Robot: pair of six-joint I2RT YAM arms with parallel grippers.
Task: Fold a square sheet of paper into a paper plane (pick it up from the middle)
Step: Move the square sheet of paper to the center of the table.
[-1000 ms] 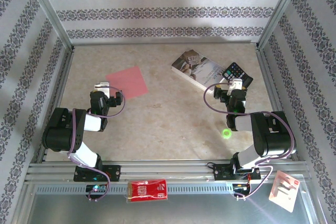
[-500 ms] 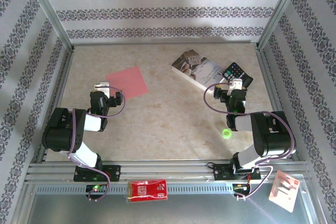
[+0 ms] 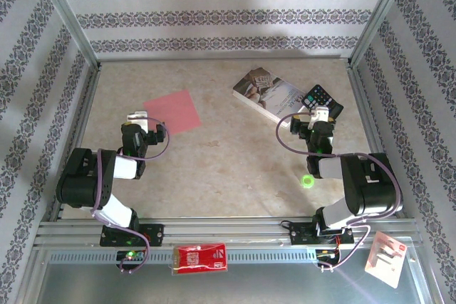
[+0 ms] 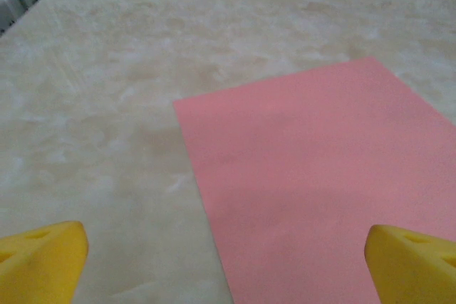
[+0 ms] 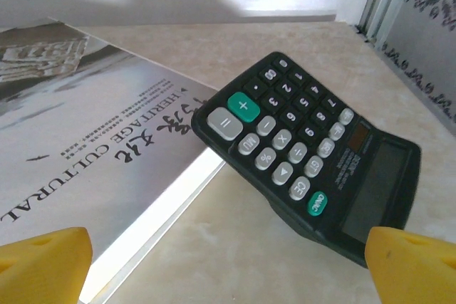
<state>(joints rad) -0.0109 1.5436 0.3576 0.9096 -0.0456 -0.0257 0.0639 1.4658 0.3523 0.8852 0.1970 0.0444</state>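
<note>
Both grippers: left gripper (image 4: 228, 265), right gripper (image 5: 228, 258) hung open, empty.
Square sheet of paper (image 3: 173, 111): I saw it flat, unfolded, awaiting pickup.

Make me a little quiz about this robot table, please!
1. True or false: the pink paper is already folded into a plane.
2. What lies just ahead of the right gripper? A: a calculator partly on a book. B: a banana. C: a cup.
3. Fill the gap: the left gripper is ____ (open or shut) and holds nothing.

Key: 1 false, it lies flat on the table. 2 A. 3 open.
</note>
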